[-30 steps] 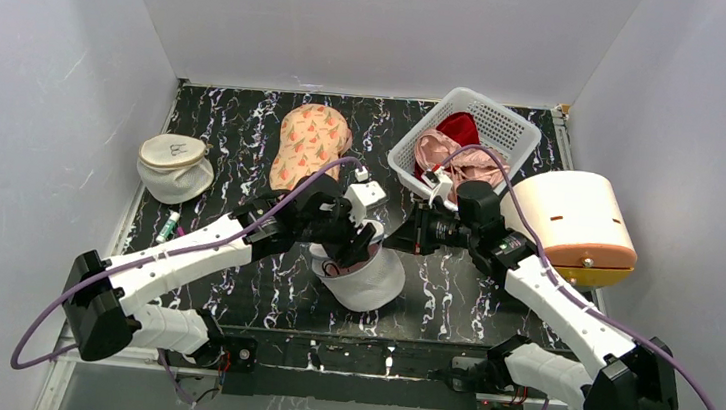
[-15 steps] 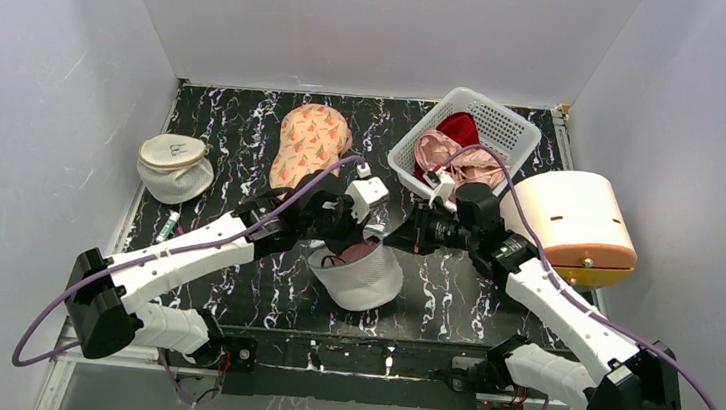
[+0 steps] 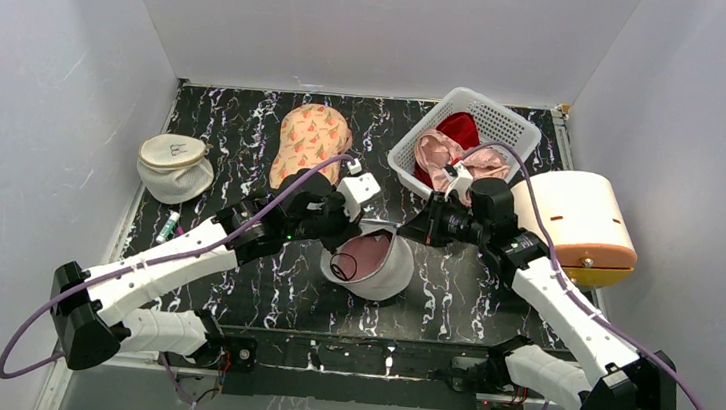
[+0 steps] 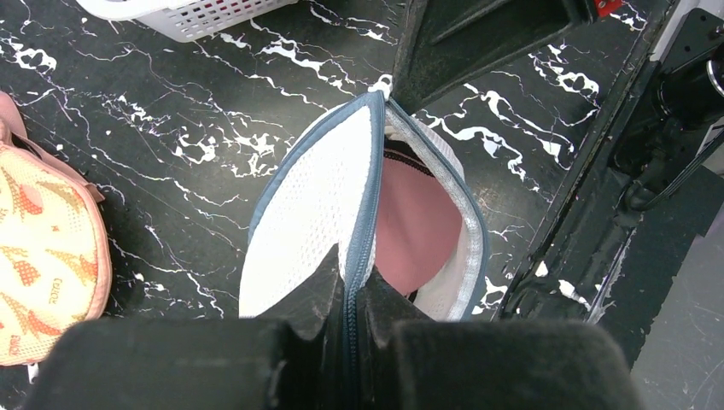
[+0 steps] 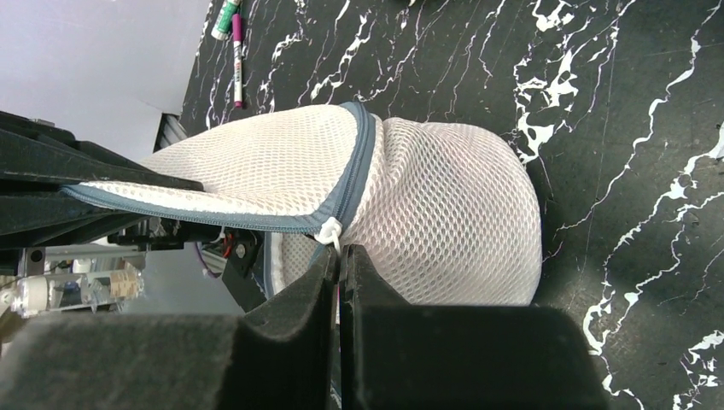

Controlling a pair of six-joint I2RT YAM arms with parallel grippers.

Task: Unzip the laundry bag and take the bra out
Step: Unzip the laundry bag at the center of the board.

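The round white fine-mesh laundry bag (image 3: pixel 383 272) lies near the middle of the black marbled desk (image 3: pixel 234 142), slightly toward 6 o'clock, with its blue-grey zip rim parted. The left pincer (image 4: pixel 350 286) is pinched tight on that rim at the bag's 10 o'clock. The right pincer (image 5: pixel 339 256) is clamped on the rim at 2 o'clock, beside the white zip pull (image 5: pixel 328 229). The bra (image 4: pixel 414 231), visible as a rounded dusky-pink cup, sits inside the opening.
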